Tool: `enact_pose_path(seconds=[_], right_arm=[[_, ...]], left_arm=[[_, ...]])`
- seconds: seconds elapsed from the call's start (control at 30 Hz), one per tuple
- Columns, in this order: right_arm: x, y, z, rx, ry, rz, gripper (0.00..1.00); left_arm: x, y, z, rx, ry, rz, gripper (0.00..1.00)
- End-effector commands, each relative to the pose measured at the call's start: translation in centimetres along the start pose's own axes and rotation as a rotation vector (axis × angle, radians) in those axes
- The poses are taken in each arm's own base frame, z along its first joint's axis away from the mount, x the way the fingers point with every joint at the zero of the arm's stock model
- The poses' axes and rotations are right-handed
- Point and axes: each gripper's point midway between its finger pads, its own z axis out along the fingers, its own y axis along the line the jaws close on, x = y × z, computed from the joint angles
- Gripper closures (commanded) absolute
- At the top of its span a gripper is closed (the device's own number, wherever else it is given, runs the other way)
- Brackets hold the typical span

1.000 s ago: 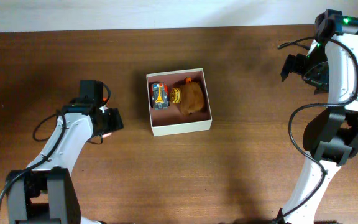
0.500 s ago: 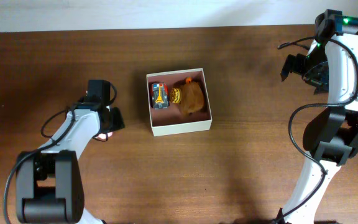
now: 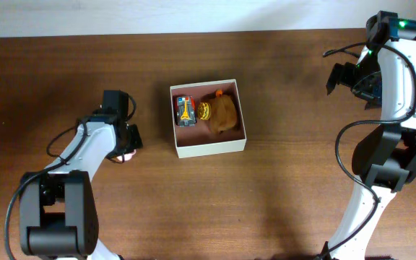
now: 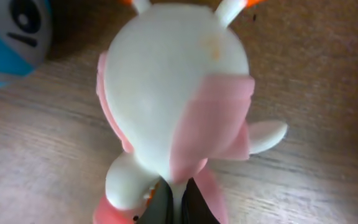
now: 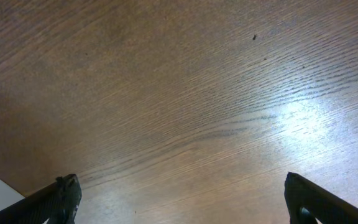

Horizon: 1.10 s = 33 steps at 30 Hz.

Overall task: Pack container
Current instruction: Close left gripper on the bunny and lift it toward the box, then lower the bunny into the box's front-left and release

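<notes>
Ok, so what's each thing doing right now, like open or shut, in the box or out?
container: lidless, upright, two toys inside.
red and yellow toy: inside the container, left side.
brown plush toy: inside the container, beside it.
white and pink toy: on the table, outside the container, pinched.
blue toy: on the table, partly in view.
left gripper: shut on the white and pink toy.
right gripper: open, empty.

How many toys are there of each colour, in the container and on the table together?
Red and grey toy car: 1
Brown plush toy: 1
White and pink toy figure: 1
Blue and white toy: 1
Total: 4
</notes>
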Motion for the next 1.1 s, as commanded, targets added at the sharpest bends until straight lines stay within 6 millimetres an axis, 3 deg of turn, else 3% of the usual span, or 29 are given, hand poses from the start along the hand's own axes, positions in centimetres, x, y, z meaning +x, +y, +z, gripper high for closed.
enact_pose_path(seconds=[0.0,0.3,0.4,0.6,0.87,1.07], right_arm=[[0.0,0.1,0.2,-0.001,0.003,-0.005,0.02],[0.0,0.1,0.2,-0.001,0.003,-0.005,0.01],[0.0,0.1,0.2,-0.001,0.003,-0.005,0.01],[0.0,0.1,0.2,-0.001,0.003,-0.005,0.01],[0.0,0.1,0.2,-0.001,0.003,-0.005,0.01],[0.0,0.1,0.2,-0.001,0.003,-0.005,0.01]], left_arm=[[-2.0,-0.9,-2.1,0.023,-0.011,0.0,0.98],[-5.3,-1.8,-9.9,0.054,-0.056,0.021,0.98],[-5.4,-4.0,-12.6,0.12,-0.084,0.149,0.98],[-3.5,-10.7,-16.8,0.284,-0.163,0.535,0.98],[0.4,-16.9,-18.4,0.327,-0.236,0.976,0.98],[0.5,-18.2,-17.2,0.32,-0.252,1.129,0.98]])
